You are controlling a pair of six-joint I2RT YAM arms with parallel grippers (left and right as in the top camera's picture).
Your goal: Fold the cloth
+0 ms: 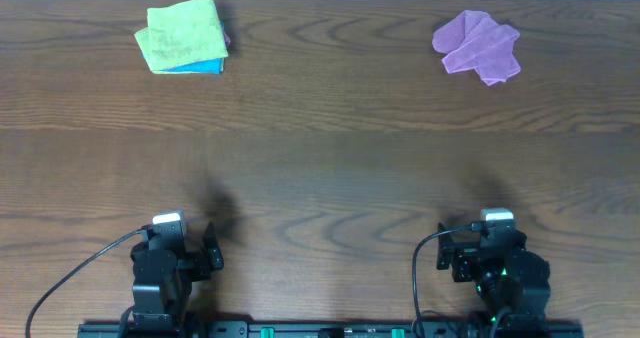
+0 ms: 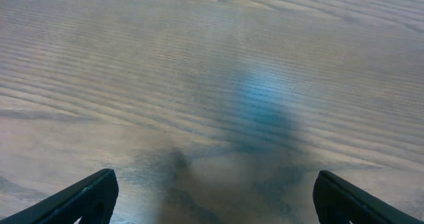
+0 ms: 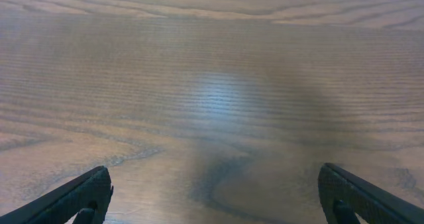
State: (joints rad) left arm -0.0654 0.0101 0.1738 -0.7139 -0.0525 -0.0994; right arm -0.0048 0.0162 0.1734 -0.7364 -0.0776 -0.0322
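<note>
The lime-green cloth (image 1: 182,34) lies folded at the far left of the table, on top of a blue cloth (image 1: 203,67); no white tag shows. My left gripper (image 1: 183,240) rests near the front edge at the left, far from the cloth. In the left wrist view it (image 2: 212,197) is open over bare wood. My right gripper (image 1: 492,240) rests near the front edge at the right. In the right wrist view it (image 3: 213,196) is open and empty over bare wood.
A crumpled purple cloth (image 1: 477,45) lies at the far right of the wooden table (image 1: 330,168). A sliver of another purple cloth (image 1: 227,38) peeks out beside the green one. A white strip runs along the far edge.
</note>
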